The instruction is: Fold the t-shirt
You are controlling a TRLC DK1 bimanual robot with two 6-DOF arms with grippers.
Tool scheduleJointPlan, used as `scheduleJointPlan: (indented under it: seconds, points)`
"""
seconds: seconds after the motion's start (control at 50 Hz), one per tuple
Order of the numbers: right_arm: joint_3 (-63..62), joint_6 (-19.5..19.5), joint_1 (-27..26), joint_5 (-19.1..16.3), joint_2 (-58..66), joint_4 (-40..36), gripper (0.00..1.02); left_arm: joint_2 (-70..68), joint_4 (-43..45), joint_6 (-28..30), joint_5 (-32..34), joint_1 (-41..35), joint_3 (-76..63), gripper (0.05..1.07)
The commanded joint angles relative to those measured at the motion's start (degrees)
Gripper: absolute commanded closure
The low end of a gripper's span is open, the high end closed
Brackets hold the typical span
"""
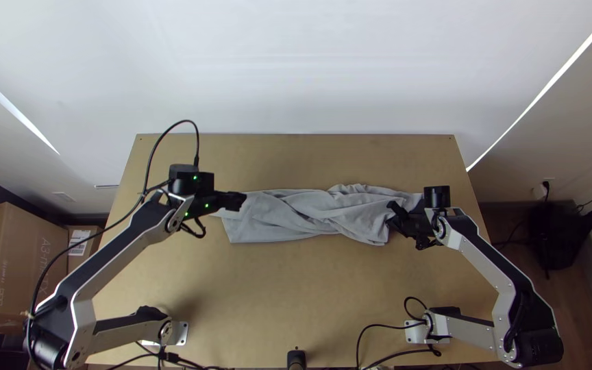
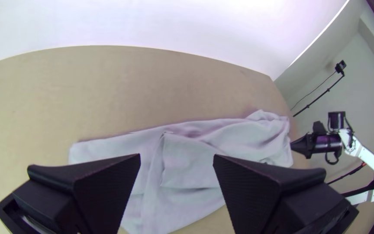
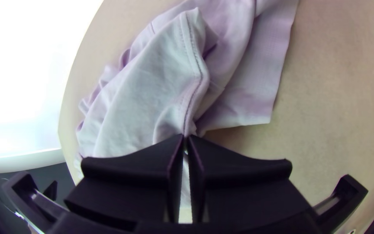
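In the top view my left gripper [image 1: 233,200] is at the left end of the grey t-shirt [image 1: 296,212], which lies bunched in a long twisted strip across the table. My right gripper [image 1: 397,214] is at the strip's right end. The left wrist view has my left gripper [image 2: 176,162] open above the t-shirt [image 2: 187,162], its black fingers wide apart with no cloth pinched between them. In the right wrist view, my right gripper [image 3: 185,141] is shut on a hemmed edge of the t-shirt [image 3: 139,104].
The wooden table [image 1: 275,288] has bare surface in front of and behind the cloth. A white wall [image 1: 296,68] stands at its far edge. Black cables run near both arm bases, and cardboard boxes [image 1: 18,260] stand left of the table.
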Motion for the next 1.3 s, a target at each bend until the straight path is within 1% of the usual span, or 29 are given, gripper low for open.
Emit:
scheduleJointPlan:
  seconds: [0.0,0.26,0.42,0.68,1.06,1.28]
  points:
    - [-0.89,0.01,0.08,0.7,-1.39,0.32,1.0,5.12,-2.16,-2.59,2.46,-1.01,4.13,0.25]
    - [-0.63,0.27,-0.98,1.06,-3.32,-0.12,1.0,11.89,-9.98,-1.44,5.8,-4.87,7.47,0.25]
    - [-0.63,0.53,-1.06,1.23,-4.81,-0.12,1.0,12.95,-9.8,-1.18,5.8,-5.31,7.3,0.25]
    - [-0.45,0.8,-1.06,2.55,-6.75,-0.47,1.0,14.62,-9.1,-0.48,5.8,-5.58,7.21,0.25]
    - [-0.54,0.8,-1.06,2.64,-7.28,-0.47,1.0,18.13,-5.58,-0.04,5.01,-6.72,6.33,0.26]
    - [-1.51,0.71,-1.06,2.64,-7.36,-0.47,1.0,19.19,-5.06,0.75,4.04,-6.72,6.68,0.26]
